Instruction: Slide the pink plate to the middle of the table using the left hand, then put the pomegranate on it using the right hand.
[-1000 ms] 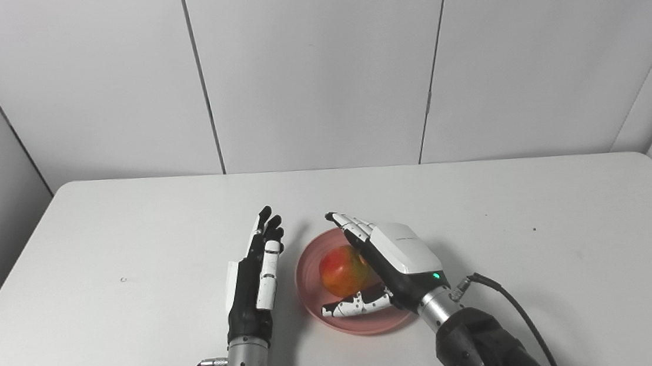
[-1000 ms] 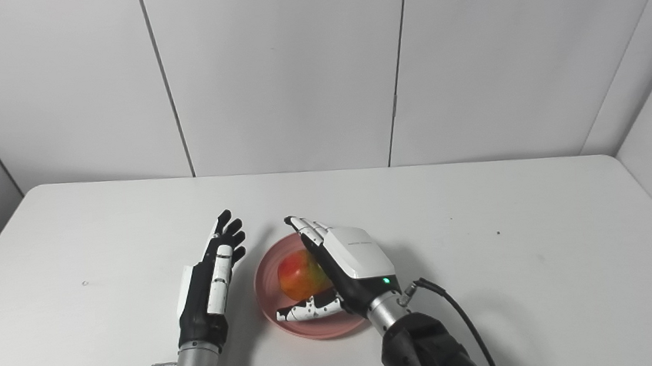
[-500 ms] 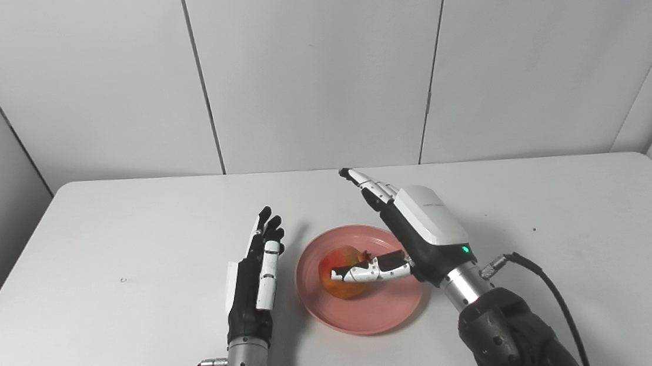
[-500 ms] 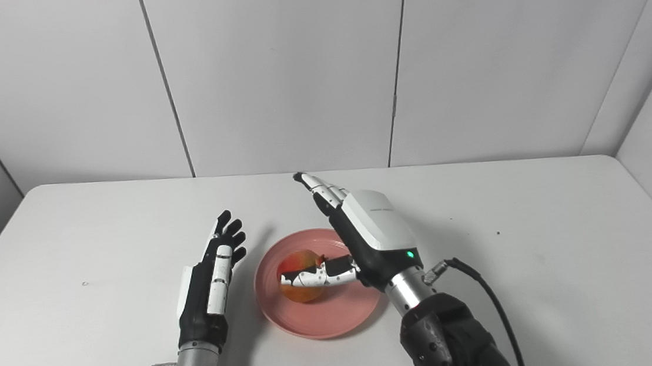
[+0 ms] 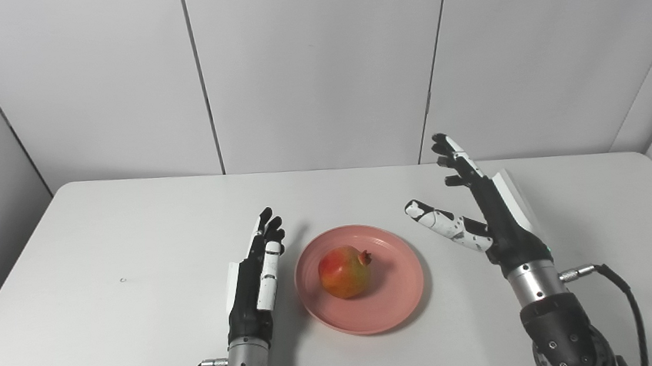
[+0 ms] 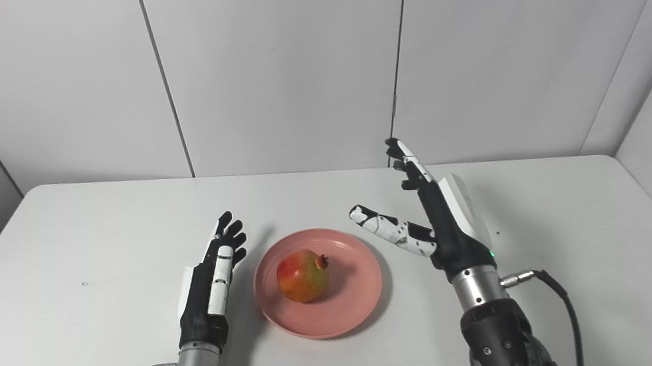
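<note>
Pomegranate (image 5: pixel 344 272) sitting on the pink plate (image 5: pixel 398 294), a bit left of the plate's centre, crown pointing right. Plate roughly mid-desk (image 5: pixel 102 255), closer to the near edge than the far one. Left robot hand (image 5: pixel 254 277) just beside the plate's left rim, edge-on, fingers straight and apart, holding nothing. Right robot hand (image 5: pixel 485 216) raised toward the right edge, clear of the plate, fingers and thumb spread wide, empty.

Pomegranate (image 5: pixel 344 271) on plate (image 5: pixel 398 294); plate between left robot hand (image 5: pixel 254 277) and right robot hand (image 5: pixel 485 216).
</note>
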